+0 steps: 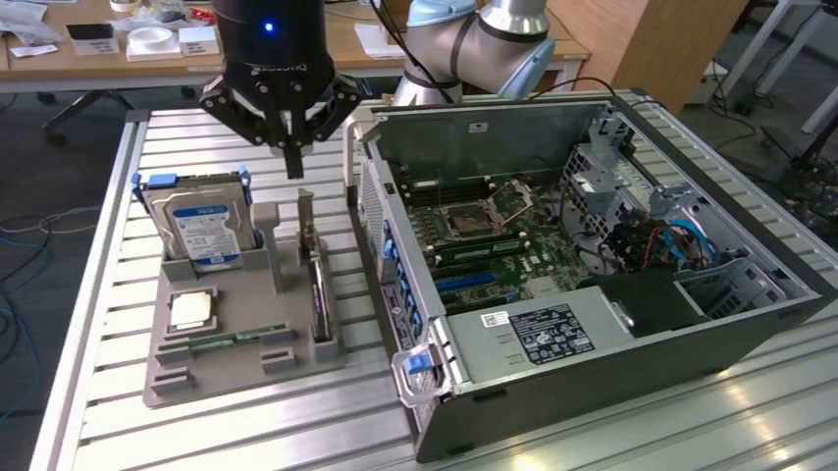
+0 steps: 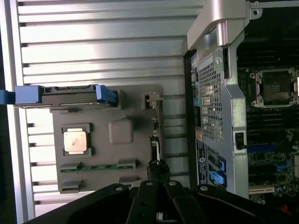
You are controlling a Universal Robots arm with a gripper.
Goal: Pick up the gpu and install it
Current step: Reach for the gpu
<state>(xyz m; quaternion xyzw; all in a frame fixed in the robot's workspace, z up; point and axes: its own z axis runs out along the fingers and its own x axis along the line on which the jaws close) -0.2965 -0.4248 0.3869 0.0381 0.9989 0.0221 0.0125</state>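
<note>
We find the gpu point(image 1: 316, 280) standing on its long edge in a slot of the gray holder point(image 1: 177, 378), on the holder's side nearest the open computer case point(image 1: 590, 324). Its silver bracket rises at the end farther from the exterior camera. The gripper point(image 1: 294, 165) hangs just above that bracket end, fingers pressed together with nothing between them, and we see a small gap between their tips and the bracket. In the wrist view the gpu point(image 2: 155, 130) is a thin edge line running toward the closed tips. Elsewhere in the holder are an upright hard drive point(image 1: 210, 231), a processor chip point(image 1: 192, 311) and a memory stick point(image 1: 230, 340). Everything rests on a slatted metal table point(image 1: 92, 294).
</note>
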